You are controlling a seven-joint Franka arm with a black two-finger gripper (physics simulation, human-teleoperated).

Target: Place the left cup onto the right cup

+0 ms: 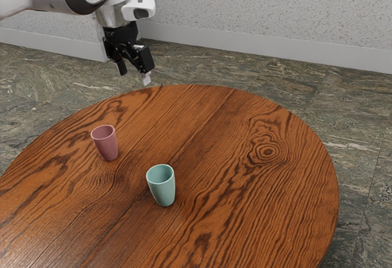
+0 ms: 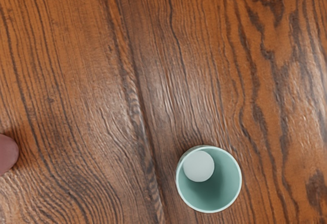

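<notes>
A pink cup (image 1: 105,142) stands upright on the round wooden table (image 1: 257,176), toward the exterior view's left. A teal cup (image 1: 161,184) stands upright a little to its right and nearer the front. My gripper (image 1: 134,72) hangs open and empty high above the table's far edge, well apart from both cups. In the wrist view I look straight down into the teal cup (image 2: 209,179), and the pink cup (image 2: 7,153) peeks in at the frame's edge.
The table sits on a dark marbled floor (image 1: 343,96) with a pale speckled wall (image 1: 275,5) behind. Bare wood spreads across the table's right half.
</notes>
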